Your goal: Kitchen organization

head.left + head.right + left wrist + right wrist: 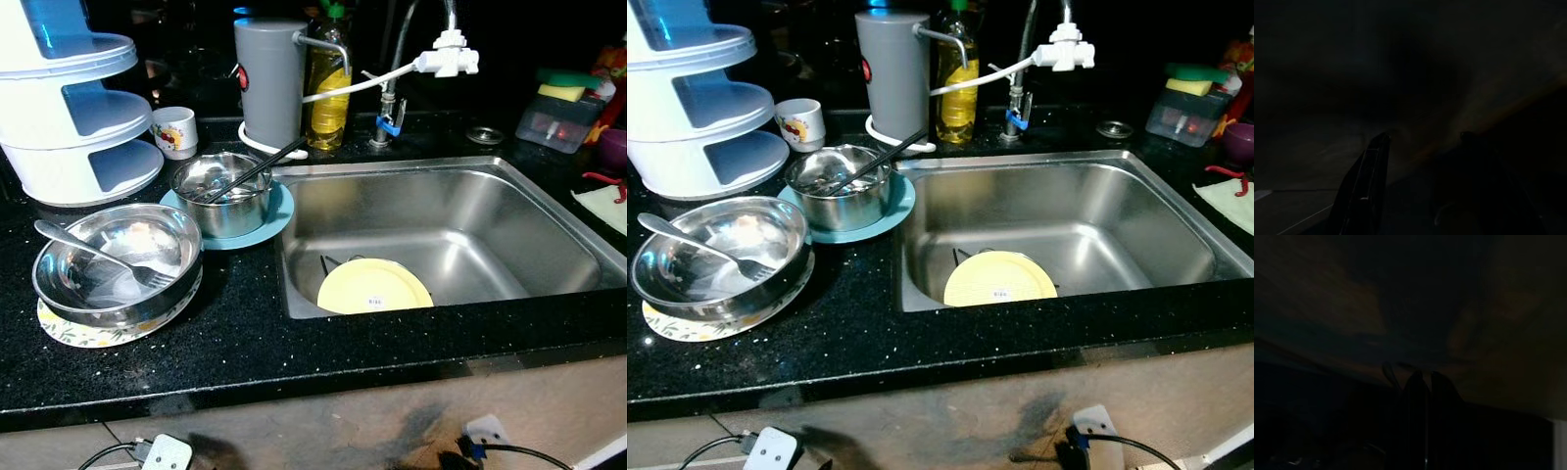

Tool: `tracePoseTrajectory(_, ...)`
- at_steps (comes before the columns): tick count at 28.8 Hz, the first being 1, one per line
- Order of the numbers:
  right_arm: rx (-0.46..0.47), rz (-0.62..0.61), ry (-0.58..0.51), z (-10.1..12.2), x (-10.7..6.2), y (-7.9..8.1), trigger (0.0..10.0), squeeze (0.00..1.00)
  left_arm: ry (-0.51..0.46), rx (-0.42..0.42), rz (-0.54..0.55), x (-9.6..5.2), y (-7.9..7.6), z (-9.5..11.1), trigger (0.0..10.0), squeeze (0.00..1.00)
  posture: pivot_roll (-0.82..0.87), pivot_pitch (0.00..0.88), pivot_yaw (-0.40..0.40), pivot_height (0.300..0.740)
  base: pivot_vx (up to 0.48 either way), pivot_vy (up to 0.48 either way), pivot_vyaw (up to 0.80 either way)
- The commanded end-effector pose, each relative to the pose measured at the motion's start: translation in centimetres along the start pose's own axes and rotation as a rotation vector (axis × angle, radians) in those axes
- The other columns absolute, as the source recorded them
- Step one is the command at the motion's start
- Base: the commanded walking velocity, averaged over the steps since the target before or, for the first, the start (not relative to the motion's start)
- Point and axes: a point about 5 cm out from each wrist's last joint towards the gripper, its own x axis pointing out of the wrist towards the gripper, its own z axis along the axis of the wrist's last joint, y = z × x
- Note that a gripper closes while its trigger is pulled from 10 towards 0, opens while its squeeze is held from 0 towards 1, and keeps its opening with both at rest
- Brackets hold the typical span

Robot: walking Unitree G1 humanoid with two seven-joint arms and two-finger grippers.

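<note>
The yellow plate [374,287] lies flat in the sink [509,196] at its front left corner, farther from the left gripper [1415,147], whose fingers stand apart, than from the right gripper [1422,377], whose fingers seem closed

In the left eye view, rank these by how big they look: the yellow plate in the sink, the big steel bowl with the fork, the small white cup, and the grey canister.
1. big steel bowl, though nearest the camera
2. grey canister and yellow plate, too alike to rank; the plate is partly hidden by the sink's edge
3. small white cup
</note>
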Motion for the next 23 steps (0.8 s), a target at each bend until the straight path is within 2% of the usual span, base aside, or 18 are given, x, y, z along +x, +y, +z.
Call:
tracePoseTrajectory(1,0.011,0.016,0.008,-0.2,0.1,0.4,10.0,0.0,0.034,0.005,-0.001,-0.3,0.1,-0.5,10.0,0.0,0.0,0.183,-0.01,0.74,0.0,0.0,0.0)
tracePoseTrajectory(5,0.002,0.05,0.027,-0.3,1.1,2.0,10.0,0.0,0.042,0.011,0.064,0.4,0.5,-0.2,10.0,0.0,0.01,0.179,-0.007,0.74,0.0,0.0,0.0)
tracePoseTrajectory(9,-0.017,0.105,0.032,-0.5,1.2,3.2,10.0,0.0,0.058,0.064,0.006,0.5,-0.4,0.0,10.0,0.0,0.01,0.175,-0.003,0.74,0.0,-0.454,0.0)
tracePoseTrajectory(13,-0.033,0.126,0.02,0.0,1.3,3.3,10.0,0.0,0.033,0.033,0.007,0.5,-0.3,0.4,10.0,0.0,0.01,0.179,-0.006,0.74,0.0,-0.094,0.0)
tracePoseTrajectory(18,-0.052,0.161,0.009,0.6,1.4,3.3,10.0,0.0,-0.001,0.043,-0.025,0.3,-0.6,0.9,10.0,0.0,0.01,0.185,-0.014,0.74,0.0,0.0,0.0)
tracePoseTrajectory(19,-0.068,0.216,-0.008,1.3,1.3,3.4,10.0,0.0,-0.028,0.016,-0.083,-0.3,-1.0,1.3,10.0,0.0,0.01,0.185,-0.019,0.74,0.0,0.0,0.0)
tracePoseTrajectory(21,-0.072,0.235,-0.016,1.6,1.3,3.5,10.0,0.0,-0.033,0.007,-0.104,-0.5,-1.2,1.4,10.0,0.0,0.01,0.185,-0.019,0.74,0.0,0.0,0.0)
tracePoseTrajectory(23,-0.052,0.328,-0.057,2.8,1.2,4.0,10.0,0.0,-0.062,-0.025,-0.183,-1.5,-1.8,1.9,10.0,0.0,0.01,0.185,-0.027,0.74,0.0,0.0,0.0)
